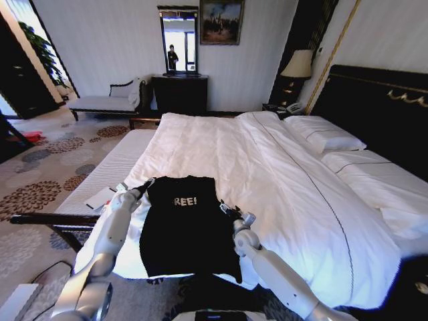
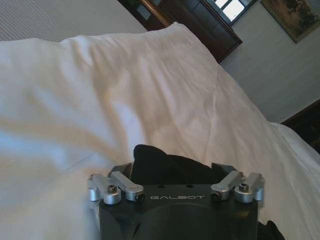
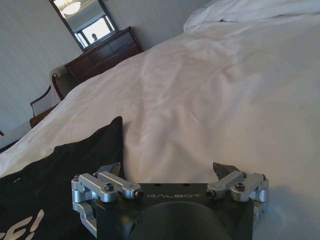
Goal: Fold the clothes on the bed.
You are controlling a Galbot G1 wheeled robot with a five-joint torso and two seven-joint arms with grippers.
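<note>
The clothes, a black T-shirt (image 1: pixel 184 231) with white lettering, lie flat near the foot of the bed (image 1: pixel 281 167) on its white duvet. My left gripper (image 1: pixel 148 182) is at the shirt's far left corner. In the left wrist view this gripper (image 2: pixel 172 167) is open, and a bump of the black fabric (image 2: pixel 160 162) lies between its spread fingers. My right gripper (image 1: pixel 226 209) rests at the shirt's right edge. In the right wrist view that gripper (image 3: pixel 167 167) is open over white duvet, with the shirt (image 3: pixel 65 160) just beside one finger.
White pillows (image 1: pixel 328 137) lie before the dark headboard (image 1: pixel 374 114). A striped bench (image 1: pixel 107 174) runs along the bed's left side. At the far wall stand a dark dresser with a mirror (image 1: pixel 179 87) and a pale chaise (image 1: pixel 107 101). Patterned carpet covers the floor on the left.
</note>
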